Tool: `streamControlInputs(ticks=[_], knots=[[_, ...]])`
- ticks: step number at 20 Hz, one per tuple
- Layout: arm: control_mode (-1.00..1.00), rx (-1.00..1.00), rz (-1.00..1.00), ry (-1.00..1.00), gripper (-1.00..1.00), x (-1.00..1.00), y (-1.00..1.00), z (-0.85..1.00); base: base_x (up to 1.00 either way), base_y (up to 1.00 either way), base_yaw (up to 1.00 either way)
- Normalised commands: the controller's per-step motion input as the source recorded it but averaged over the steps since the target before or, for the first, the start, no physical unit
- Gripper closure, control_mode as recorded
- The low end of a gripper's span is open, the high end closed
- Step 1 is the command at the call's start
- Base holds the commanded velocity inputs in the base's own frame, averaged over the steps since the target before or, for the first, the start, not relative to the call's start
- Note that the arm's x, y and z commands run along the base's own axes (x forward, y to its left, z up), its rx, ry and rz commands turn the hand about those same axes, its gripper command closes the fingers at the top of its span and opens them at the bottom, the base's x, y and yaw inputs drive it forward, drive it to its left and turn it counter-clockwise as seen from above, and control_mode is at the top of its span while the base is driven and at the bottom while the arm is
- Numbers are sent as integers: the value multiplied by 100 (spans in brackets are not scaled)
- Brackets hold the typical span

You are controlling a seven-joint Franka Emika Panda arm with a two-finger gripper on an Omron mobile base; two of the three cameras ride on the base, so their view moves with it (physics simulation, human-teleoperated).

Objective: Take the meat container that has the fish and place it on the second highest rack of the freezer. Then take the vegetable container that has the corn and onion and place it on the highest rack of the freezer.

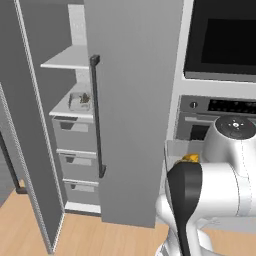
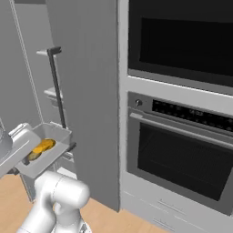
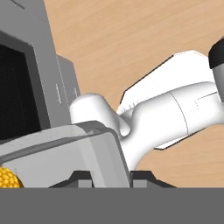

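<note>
We saw the gripper (image 3: pixel 111 181) clamped on the near rim of the vegetable container (image 2: pixel 45 152) — its two dark fingertips sat either side of the tray's wall at the bottom of the hand view, close together with the wall between them. The container was held up in the air, off every shelf, just in front of the freezer (image 1: pixel 127 115) and its closed right door. In the right base view the tray tilted a little, with the corn (image 2: pixel 44 146) lying inside and a darker lump beside it, likely the onion (image 2: pixel 33 155), too small to be sure. A bit of yellow cob also showed at the tray's left corner in the hand view.

The freezer's left door stood open. The highest rack (image 1: pixel 67 59) was bare. On the second highest rack (image 1: pixel 65 107), toward its right edge, sat the meat container (image 1: pixel 79 101) with the fish (image 1: pixel 85 98) — well apart from the gripper. Grey drawers (image 1: pixel 75 135) were stacked below.
</note>
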Motion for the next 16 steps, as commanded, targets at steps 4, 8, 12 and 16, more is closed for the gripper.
streamControlInputs(ticks=[4,8,12,16], knots=[[100,0,0,0,100,0,0,0,10,100,21],[100,0,0,0,100,0,0,0,23,69,18],[100,0,0,0,100,0,0,0,45,27,12],[100,0,0,0,100,0,0,0,26,0,6]])
